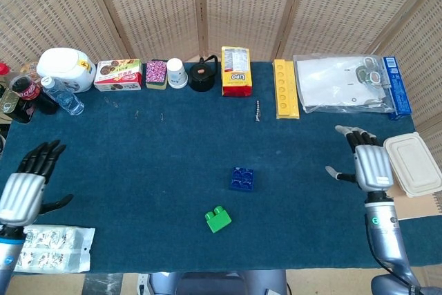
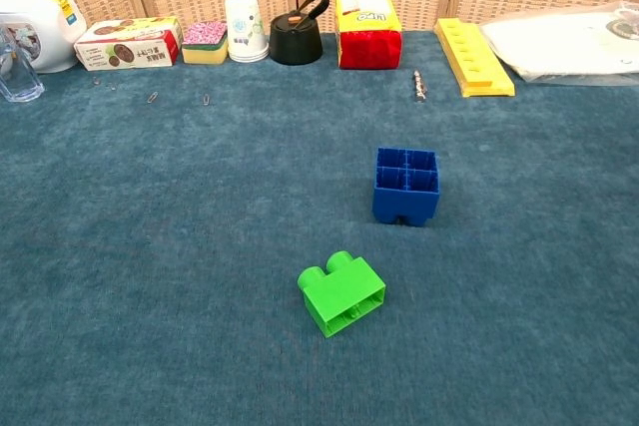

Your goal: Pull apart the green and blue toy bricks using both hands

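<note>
The yellow-and-red packet (image 1: 235,71) at the back of the table reads "Lipo" on its front. Print on the biscuit box (image 1: 117,74) and the other packages is too small to read.

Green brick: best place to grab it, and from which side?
Pinch the green brick across its two short end walls, coming from above. It lies tipped on the cloth, studs pointing up-left toward the back, hollow underside facing the front edge, so the top is free. It sits apart from the blue brick, so fingers have room either side. Both the left hand and the right hand are open and far away.
</note>
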You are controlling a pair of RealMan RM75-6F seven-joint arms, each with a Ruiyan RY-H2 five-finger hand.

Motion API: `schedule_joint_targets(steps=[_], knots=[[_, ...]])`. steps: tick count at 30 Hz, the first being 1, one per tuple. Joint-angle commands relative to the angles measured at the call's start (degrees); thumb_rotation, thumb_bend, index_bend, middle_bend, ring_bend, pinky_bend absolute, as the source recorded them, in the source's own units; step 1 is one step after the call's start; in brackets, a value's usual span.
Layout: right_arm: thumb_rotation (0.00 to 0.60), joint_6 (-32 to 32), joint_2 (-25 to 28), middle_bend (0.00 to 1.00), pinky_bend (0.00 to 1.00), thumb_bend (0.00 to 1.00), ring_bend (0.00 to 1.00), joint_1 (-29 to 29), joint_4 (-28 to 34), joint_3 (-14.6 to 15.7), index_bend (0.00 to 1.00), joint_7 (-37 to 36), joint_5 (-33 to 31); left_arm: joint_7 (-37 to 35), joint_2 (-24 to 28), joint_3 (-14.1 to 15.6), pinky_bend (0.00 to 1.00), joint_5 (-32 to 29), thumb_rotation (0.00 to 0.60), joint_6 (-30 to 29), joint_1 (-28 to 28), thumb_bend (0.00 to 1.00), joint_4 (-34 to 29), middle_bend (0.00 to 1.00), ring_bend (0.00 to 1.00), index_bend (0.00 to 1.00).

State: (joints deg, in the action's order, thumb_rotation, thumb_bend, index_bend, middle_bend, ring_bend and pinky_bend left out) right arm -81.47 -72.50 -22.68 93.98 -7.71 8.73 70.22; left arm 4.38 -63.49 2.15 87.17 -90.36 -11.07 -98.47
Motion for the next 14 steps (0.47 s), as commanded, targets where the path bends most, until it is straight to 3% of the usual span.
schedule_joint_targets(steps=[1,14], knots=[[0.518,-1.19,0.89,0.26,0.21,0.19,0.21,1.83,1.24,0.95,0.22,1.2,0.74,-4.12,0.67,0.82,0.14,-1.15,0.6,-3.72,4.03,0.1,2.95,0.06,0.0,0.07],[0.519,-8.19,3.76,0.28,0.2,0.19,0.21,10.73,5.82,5.53,0.26,4.16,4.57,-11.24,-1.45,1.16,0.14,-2.78,0.6,-7.62,11.59,0.1,10.37,0.06,0.0,0.07]])
